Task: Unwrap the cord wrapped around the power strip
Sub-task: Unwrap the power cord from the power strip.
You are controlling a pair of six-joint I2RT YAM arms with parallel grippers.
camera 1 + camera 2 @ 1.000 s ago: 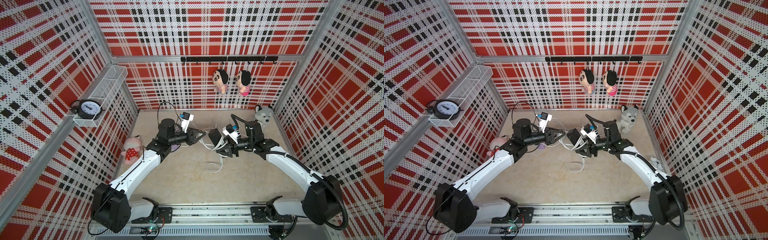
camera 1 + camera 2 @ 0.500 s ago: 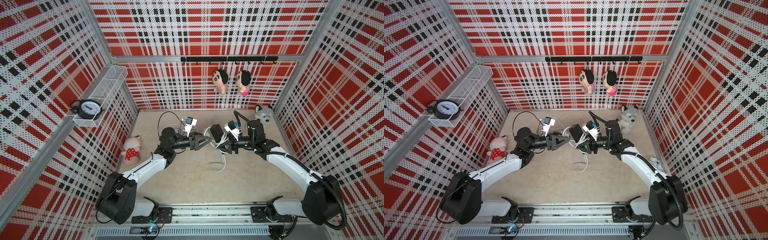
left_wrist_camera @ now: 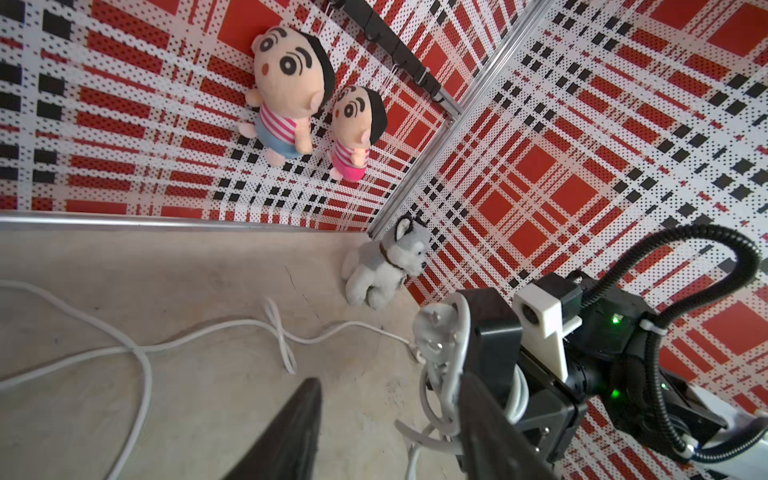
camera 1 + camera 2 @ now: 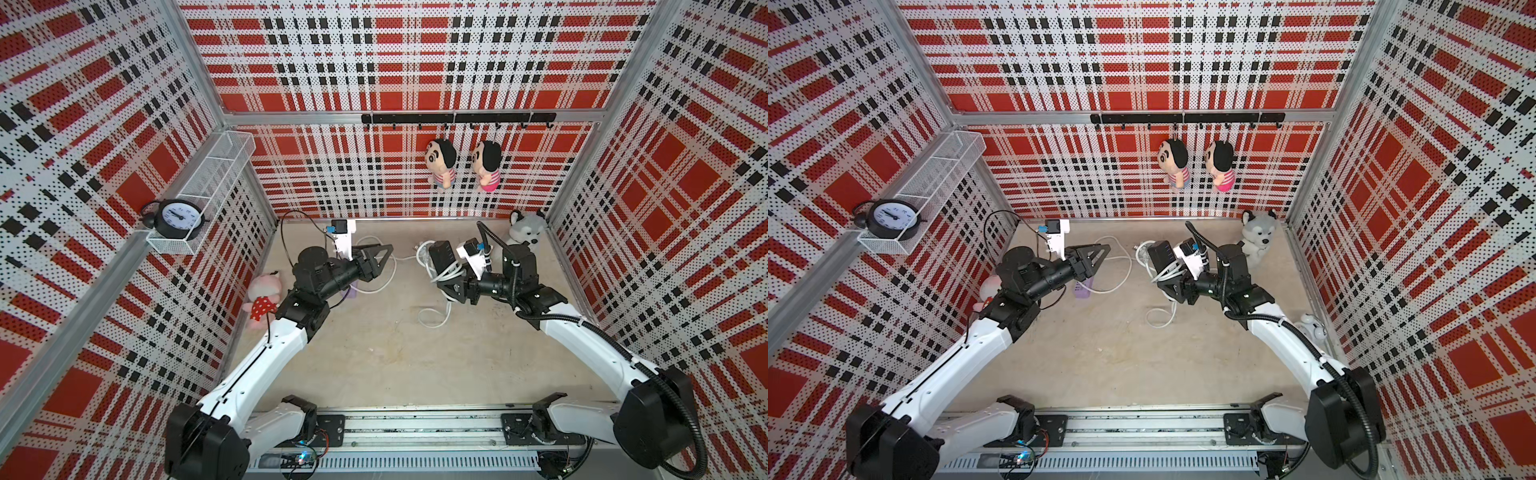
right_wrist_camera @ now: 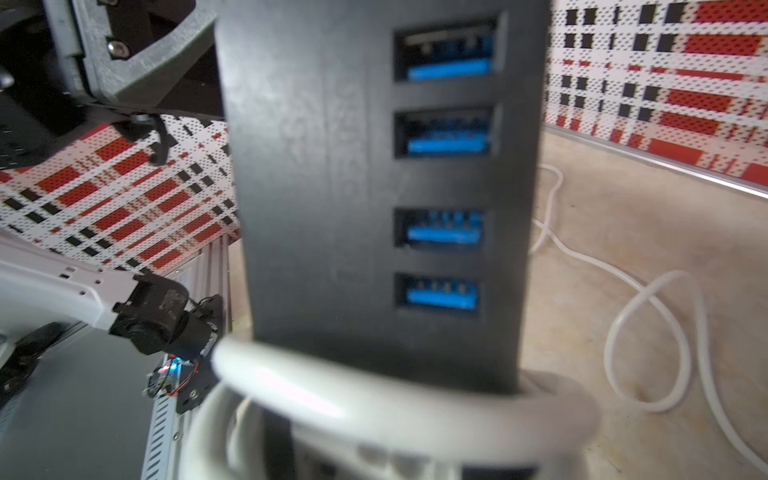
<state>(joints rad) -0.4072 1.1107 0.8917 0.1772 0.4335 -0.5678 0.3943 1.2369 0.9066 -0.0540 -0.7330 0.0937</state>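
Several cord (image 5: 374, 395) turns bind the strip (image 4: 441, 254) the right hand (image 4: 448, 276) clamps; left hand (image 4: 387, 252), parted and empty, should pinch slack beside it and circle outward.

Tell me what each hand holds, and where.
Right hand grips the strip by its cord-wrapped end. Left hand holds nothing; loose cord lies on the table.

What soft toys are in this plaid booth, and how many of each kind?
Cartoon-boy dolls hanging on the back wall: 2
Husky plush in the far corner of the floor: 1
Pink plush with red polka-dot cloth by the side wall: 1
Total: 4
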